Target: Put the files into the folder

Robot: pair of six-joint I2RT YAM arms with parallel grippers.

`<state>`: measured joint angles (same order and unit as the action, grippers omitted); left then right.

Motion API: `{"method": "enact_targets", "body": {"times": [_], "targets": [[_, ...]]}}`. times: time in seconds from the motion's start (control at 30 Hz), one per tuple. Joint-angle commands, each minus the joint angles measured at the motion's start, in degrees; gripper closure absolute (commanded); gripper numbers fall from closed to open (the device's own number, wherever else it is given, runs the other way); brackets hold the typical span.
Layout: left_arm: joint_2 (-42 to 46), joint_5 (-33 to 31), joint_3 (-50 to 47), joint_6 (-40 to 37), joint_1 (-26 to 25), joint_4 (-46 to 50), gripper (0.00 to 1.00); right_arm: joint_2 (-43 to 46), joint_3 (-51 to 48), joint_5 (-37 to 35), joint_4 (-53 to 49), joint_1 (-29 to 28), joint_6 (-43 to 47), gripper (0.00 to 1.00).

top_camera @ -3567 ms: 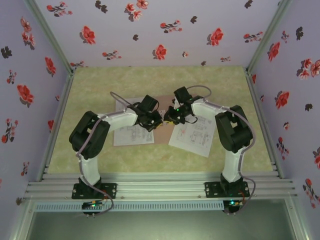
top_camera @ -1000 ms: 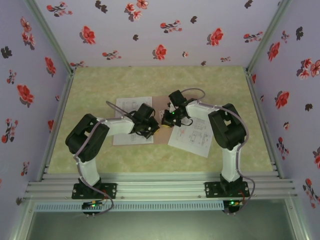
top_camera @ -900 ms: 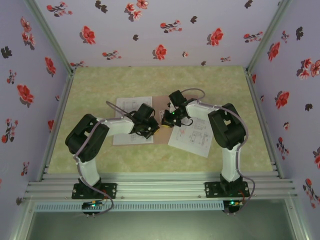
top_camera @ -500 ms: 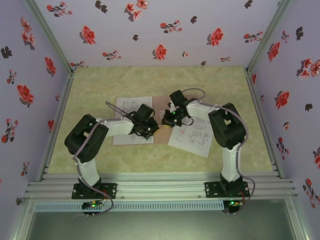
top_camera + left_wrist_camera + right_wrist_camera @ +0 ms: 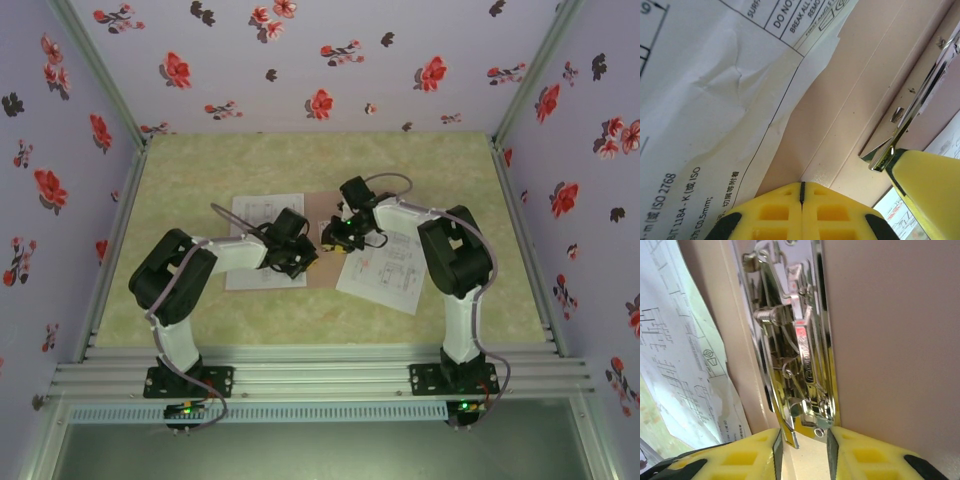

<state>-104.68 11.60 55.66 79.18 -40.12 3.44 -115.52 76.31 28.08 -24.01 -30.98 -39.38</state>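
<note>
Though arms (image 5: 235, 252) crowd overhead, right gripper (image 5: 805, 437) straddles clip (image 5: 795, 355).

A: How is the light?
B: Bright, soft and even, seemingly from above; only faint shadows on the counter (image 5: 200, 160).
A: Any glare or blur?
B: The metal clip (image 5: 799, 355) gleams with white and red highlights; creases in the files (image 5: 730, 85) show soft shading.
</note>
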Motion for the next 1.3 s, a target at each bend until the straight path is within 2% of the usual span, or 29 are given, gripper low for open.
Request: {"method": "enact_targets", "body": {"times": [0.0,0.13,0.37,0.53,0.7,0.93,1.13,1.27], "targets": [[-1.74,-1.84,-1.17,-0.46,0.08,8.71,1.0,0.0,1.63,-0.31,0.1,-0.78,-1.5,0.67],[-1.84,-1.75,-0.99,-0.73,0.08,8.77,1.0,0.17,2.11,-0.54,-0.95,-1.82,-1.64,0.66],[-1.88,-1.63,-0.81,-0.94,0.09,8.77,1.0,-1.32,3.29,-5.17,-6.24,-2.77,-0.8,0.67],[-1.88,-1.66,-0.9,-0.94,0.13,8.86,1.0,-3.47,5.88,-5.09,-7.33,-2.94,-0.42,0.71],[-1.83,-1.66,-0.99,-0.8,0.04,8.76,1.0,-5.34,9.34,-8.22,-13.08,-3.8,0.96,0.73],[-2.02,-1.69,-0.98,-0.73,0.11,8.62,1.0,-6.97,10.38,-10.86,-15.29,-4.52,1.11,0.76],[-1.83,-1.84,-1.4,-0.55,0.13,8.6,1.0,-8.47,14.42,-14.26,-19.56,-5.88,1.87,0.74],[-1.54,-1.92,-1.66,-0.29,0.13,8.42,1.0,-8.82,14.35,-15.58,-20.26,-6.0,1.4,0.84]]}}
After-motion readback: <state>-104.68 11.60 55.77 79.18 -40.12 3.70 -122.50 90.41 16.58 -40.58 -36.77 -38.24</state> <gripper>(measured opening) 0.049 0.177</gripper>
